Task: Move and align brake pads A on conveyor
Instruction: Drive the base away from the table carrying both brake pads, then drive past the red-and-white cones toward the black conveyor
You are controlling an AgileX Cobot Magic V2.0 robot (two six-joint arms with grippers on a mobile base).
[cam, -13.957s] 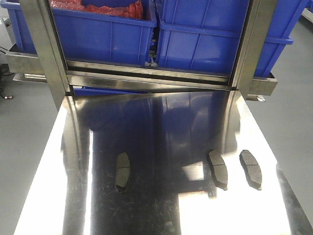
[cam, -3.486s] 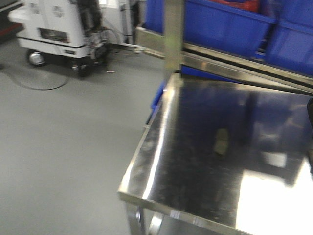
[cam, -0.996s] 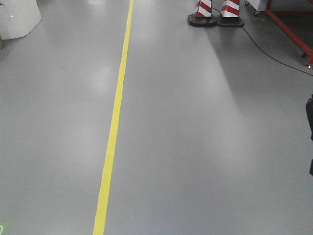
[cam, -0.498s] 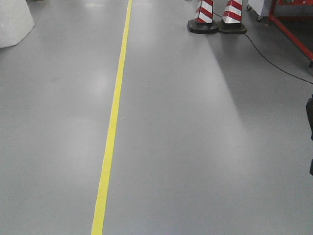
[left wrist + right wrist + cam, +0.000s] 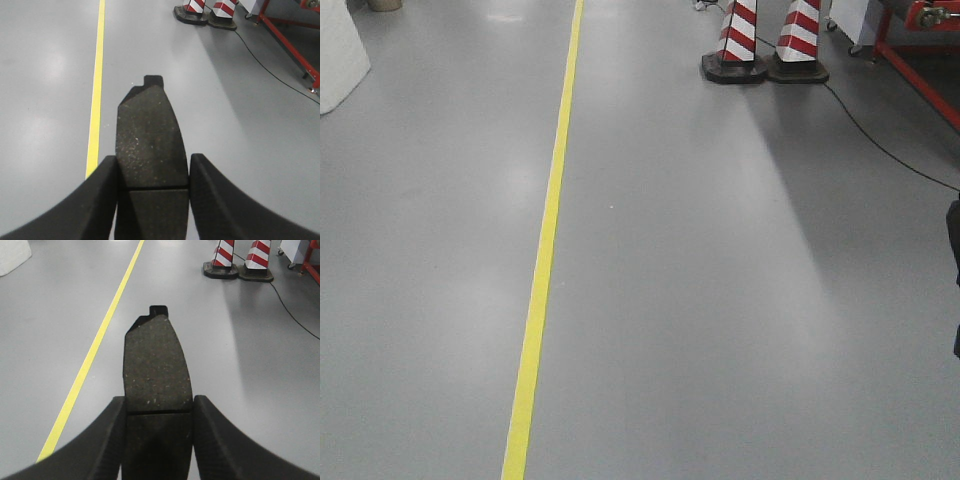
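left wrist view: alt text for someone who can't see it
The left gripper is shut on a dark brake pad that sticks out over grey floor. A yellow line runs left of it; two striped cones and a red frame stand top right.

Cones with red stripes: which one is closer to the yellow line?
The left cone: it stands between the yellow line and the right cone.

Two brake pads in all: one brake pad (image 5: 150, 135) in the left tool (image 5: 153, 158), a second brake pad (image 5: 156, 360) in the right tool (image 5: 158, 399). That makes two tools, each with two fingers. The floor (image 5: 720, 300) carries one yellow line (image 5: 542, 250), one black cable (image 5: 880, 142) and two striped cones, a left cone (image 5: 738, 40) and a right cone (image 5: 800, 40). One red frame (image 5: 918, 82) is in sight.
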